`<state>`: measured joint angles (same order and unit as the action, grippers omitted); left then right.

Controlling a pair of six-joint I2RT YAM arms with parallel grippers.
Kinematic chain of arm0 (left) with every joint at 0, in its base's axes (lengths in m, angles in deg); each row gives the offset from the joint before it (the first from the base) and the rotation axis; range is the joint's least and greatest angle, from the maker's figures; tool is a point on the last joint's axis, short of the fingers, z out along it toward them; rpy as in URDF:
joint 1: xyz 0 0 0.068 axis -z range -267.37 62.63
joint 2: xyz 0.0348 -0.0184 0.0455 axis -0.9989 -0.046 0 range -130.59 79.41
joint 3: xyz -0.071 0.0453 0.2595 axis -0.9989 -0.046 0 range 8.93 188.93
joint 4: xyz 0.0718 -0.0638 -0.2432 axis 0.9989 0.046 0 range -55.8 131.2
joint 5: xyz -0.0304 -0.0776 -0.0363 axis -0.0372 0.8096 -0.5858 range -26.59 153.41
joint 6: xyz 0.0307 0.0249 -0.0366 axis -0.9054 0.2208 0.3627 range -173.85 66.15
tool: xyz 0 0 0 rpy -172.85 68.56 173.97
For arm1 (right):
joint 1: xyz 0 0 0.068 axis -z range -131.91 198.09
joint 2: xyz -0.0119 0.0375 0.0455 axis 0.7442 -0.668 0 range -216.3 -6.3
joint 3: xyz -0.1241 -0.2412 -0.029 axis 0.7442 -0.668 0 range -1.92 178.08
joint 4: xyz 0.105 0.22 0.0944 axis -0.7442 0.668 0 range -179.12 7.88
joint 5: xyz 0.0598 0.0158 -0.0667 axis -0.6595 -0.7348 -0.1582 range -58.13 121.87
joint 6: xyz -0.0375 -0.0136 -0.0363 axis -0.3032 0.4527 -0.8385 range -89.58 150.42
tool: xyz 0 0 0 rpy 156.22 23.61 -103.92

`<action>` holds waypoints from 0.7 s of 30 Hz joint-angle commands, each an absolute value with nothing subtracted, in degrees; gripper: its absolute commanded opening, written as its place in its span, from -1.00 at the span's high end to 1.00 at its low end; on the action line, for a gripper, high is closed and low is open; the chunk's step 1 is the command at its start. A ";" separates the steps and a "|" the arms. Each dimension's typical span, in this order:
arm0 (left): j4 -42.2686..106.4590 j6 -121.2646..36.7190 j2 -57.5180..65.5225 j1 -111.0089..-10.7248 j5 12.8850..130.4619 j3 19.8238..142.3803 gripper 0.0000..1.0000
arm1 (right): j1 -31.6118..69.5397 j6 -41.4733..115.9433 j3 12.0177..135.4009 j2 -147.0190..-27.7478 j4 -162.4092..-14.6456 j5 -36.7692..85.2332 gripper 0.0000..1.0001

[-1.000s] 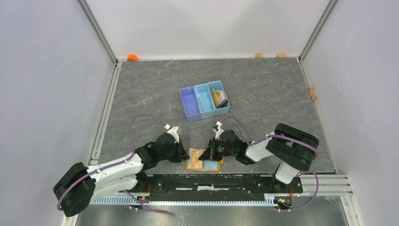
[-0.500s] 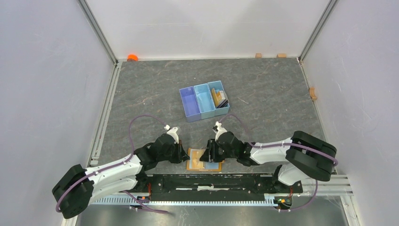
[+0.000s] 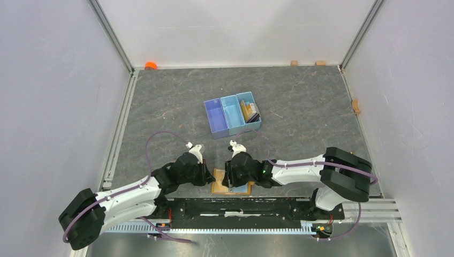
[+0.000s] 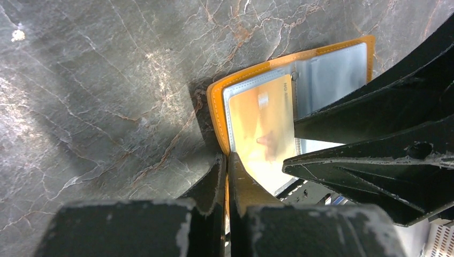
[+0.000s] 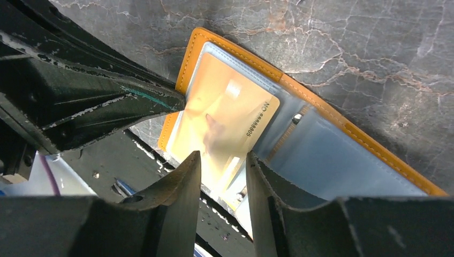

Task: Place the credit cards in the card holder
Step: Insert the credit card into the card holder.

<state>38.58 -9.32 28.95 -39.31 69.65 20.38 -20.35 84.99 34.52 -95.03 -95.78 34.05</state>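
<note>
Clamps the left claw [image 4: 227, 176] tight on the orange rim of the open card holder [image 4: 326, 75] at the bench's [image 4: 107, 80] near edge, apparently to steady it, and poises the right claw [image 5: 222, 158], jaws parted and empty, over a gold credit card [image 5: 225, 112] lying on its left half.

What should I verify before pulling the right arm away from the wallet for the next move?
1. Orange-tan bifold wallet lying open: ok.
2. Left gripper fingers shut on the wallet's orange edge, pinning it: ok.
3. Right gripper fingers apart, not pinching the gold-yellow flat card: ok.
4. Gold-yellow card pushed fully into the wallet: cannot tell; its near end is hidden behind the fingers.
5. Remaining cards waiting in the right compartment of the blue three-compartment plastic tray: ok.
</note>
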 commanded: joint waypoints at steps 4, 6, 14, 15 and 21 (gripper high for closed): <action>42.36 -9.00 31.90 -38.99 71.05 20.52 0.64 | -21.96 81.58 39.46 -95.64 -87.35 42.83 0.13; 45.12 -9.42 33.58 -39.02 70.26 21.75 0.52 | -22.01 79.82 39.72 -93.62 -84.53 45.63 0.11; 55.15 -10.41 39.35 -39.68 69.09 29.21 -0.58 | -21.07 66.44 42.98 -80.71 -73.06 55.74 -0.67; 55.88 -10.64 39.44 -39.84 69.66 30.39 -0.68 | -20.56 64.74 43.43 -79.54 -72.14 56.44 -0.77; 62.81 -18.59 35.89 -42.99 74.09 42.57 -1.00 | -8.19 51.34 45.05 -74.38 -70.11 50.71 -0.96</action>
